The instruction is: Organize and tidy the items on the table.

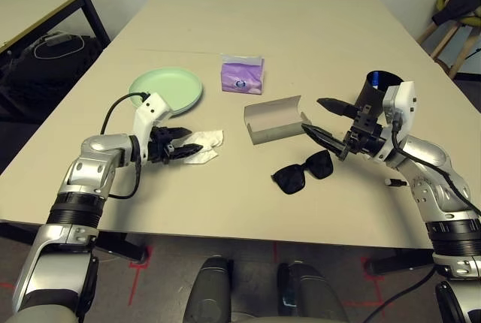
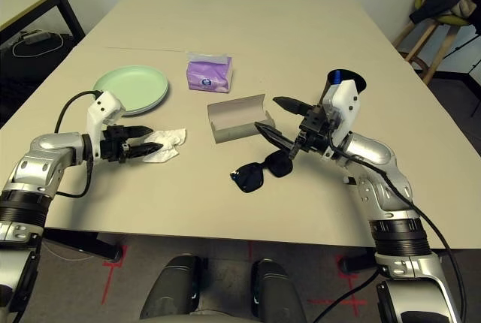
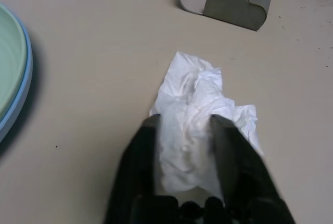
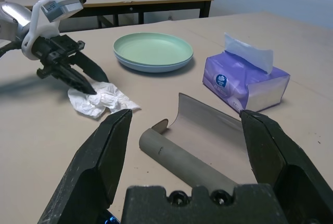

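Observation:
My left gripper [image 1: 180, 149] is closing on the near end of the crumpled white tissue [image 1: 204, 145], which lies flat on the table [image 1: 301, 30]; the tissue [image 3: 193, 104] bunches between the two fingers. Just behind it a pale green plate [image 1: 165, 88] sits stacked on a pale blue one. The purple tissue packet [image 1: 242, 73] stands further back. The grey glasses case [image 1: 272, 120] lies open at mid-table, with the black sunglasses [image 1: 302, 173] in front of it. My right gripper [image 1: 312, 115] hangs open at the case's right end. The black cup [image 1: 378, 84] stands behind that gripper's wrist.
A smaller beige table with black legs [image 1: 45, 7] stands at the far left, with a black bag and cables [image 1: 52, 52] under it. A wooden stool [image 1: 451, 30] with clothing is at the far right. The table's front edge runs just below both forearms.

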